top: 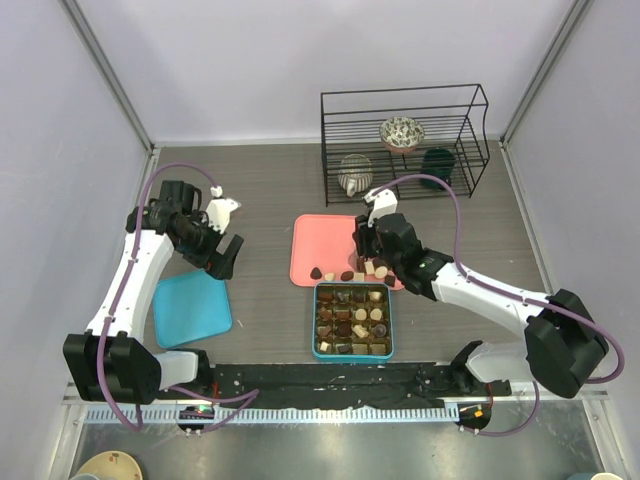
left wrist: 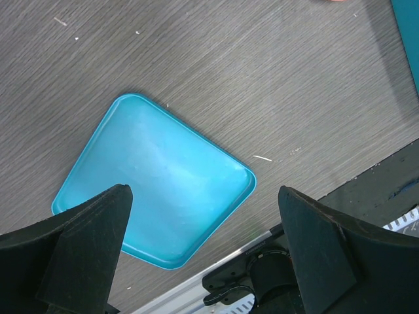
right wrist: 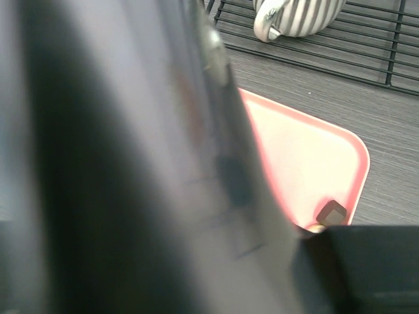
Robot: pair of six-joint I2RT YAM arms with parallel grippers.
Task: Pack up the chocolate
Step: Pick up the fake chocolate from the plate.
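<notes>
Pink tray (top: 322, 235) at the desk's middle carries the loose chocolate (top: 331, 275) along its near edge, just behind the teal box (top: 315, 322), whose cells look mostly filled. From above, the right tool (top: 373, 258) sits above the pieces. Crowded neighbours could be knocked off the tray or pinched two at once. Its jaws are partly apart.

The left wrist view shows the left tool (left wrist: 203, 191) spread wide and empty, near the teal lid (left wrist: 157, 176) toward the near left corner.

The right wrist view is mostly a blurred grey object. Only one dark piece (right wrist: 331, 212) shows, and any grasp is hidden.
</notes>
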